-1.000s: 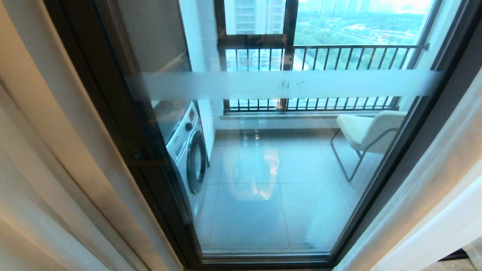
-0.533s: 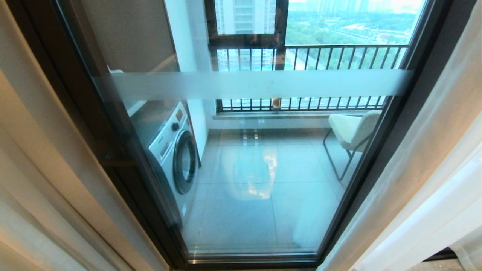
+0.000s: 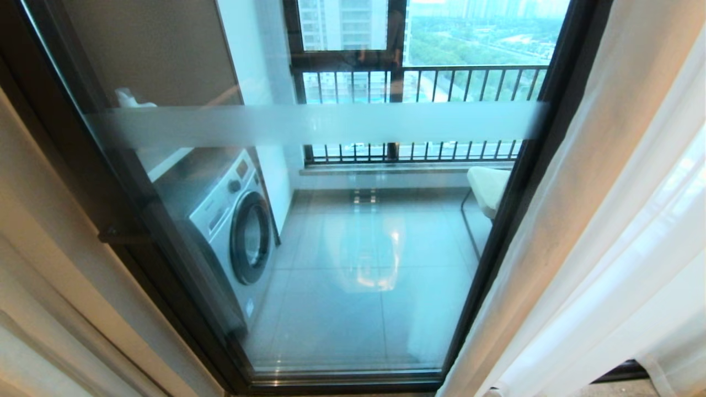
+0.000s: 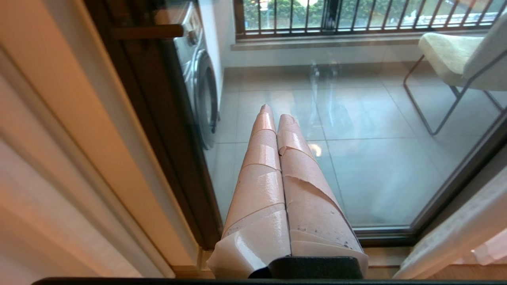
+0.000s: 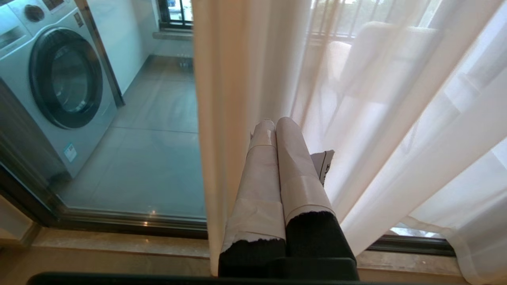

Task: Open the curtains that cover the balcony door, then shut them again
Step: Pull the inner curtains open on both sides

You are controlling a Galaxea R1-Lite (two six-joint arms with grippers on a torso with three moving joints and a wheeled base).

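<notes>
The balcony door (image 3: 495, 242) is a tall glass panel in a dark frame with a frosted band (image 3: 309, 124) across it. The sheer white curtains (image 3: 606, 220) hang gathered at its right side, leaving the glass uncovered. In the right wrist view, my right gripper (image 5: 275, 122) is shut and empty, its taped fingers pointing at the curtains (image 5: 376, 99) near their hemmed edge. My left gripper (image 4: 277, 113) is shut too, empty, pointing at the door glass (image 4: 376, 158) near its left frame. Neither arm shows in the head view.
A thick beige drape (image 3: 44, 248) hangs left of the door. Behind the glass stand a washing machine (image 3: 231, 231) on the left, a pale chair (image 3: 485, 187) on the right, and a black-barred railing window (image 3: 419, 82) at the back. A stone sill (image 5: 119, 245) runs under the door.
The whole head view has slid left in the picture, so the camera has moved rightward; more of the sheer curtains fills the right side. Nothing in the scene itself has moved.
</notes>
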